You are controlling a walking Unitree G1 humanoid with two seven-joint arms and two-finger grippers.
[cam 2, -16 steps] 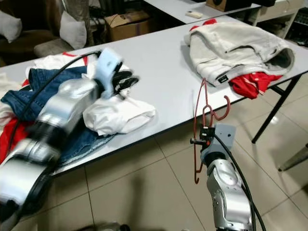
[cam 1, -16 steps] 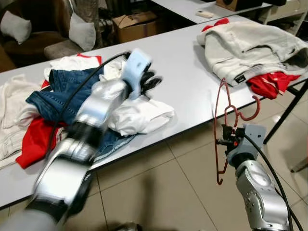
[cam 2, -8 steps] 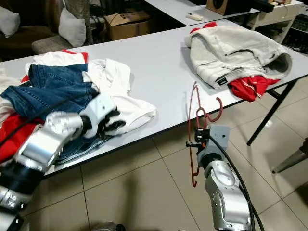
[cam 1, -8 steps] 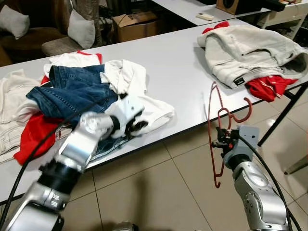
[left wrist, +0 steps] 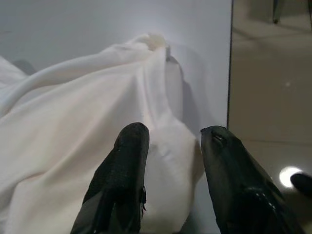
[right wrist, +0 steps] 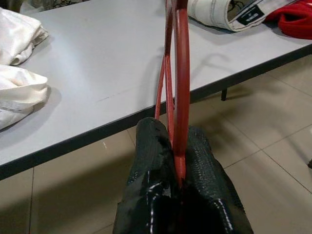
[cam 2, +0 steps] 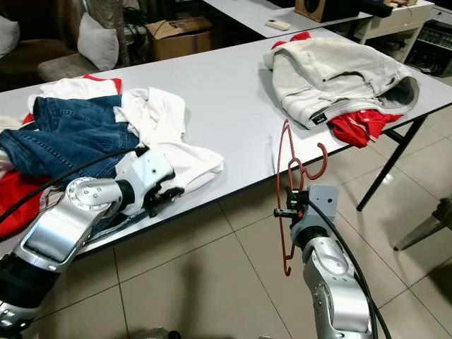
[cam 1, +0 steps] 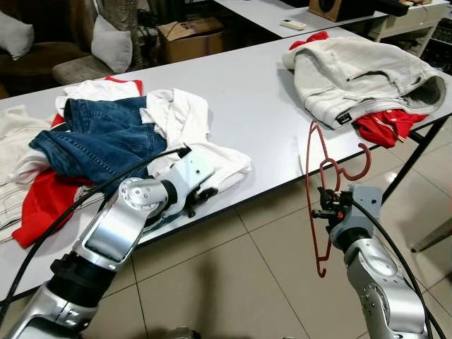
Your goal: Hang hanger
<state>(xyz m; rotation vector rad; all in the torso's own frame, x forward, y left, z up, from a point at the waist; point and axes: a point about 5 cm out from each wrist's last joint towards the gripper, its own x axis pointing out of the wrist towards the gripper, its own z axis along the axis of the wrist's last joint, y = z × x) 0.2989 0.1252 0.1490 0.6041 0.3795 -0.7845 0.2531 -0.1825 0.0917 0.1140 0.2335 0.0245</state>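
**Hanger in hand, garment next**

The right gripper [right wrist: 178, 161] is pinching the red hanger [cam 1: 318, 176] upright beside the table [cam 1: 261, 106]. The left gripper [left wrist: 170, 161], fingers parted, is hovering over the white shirt [cam 1: 205, 152], probably preparing to grasp it.

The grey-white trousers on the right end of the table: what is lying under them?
A red garment sticks out from under the grey-white trousers at the near edge, and a small red corner shows at the far side. How far it runs underneath is covered.
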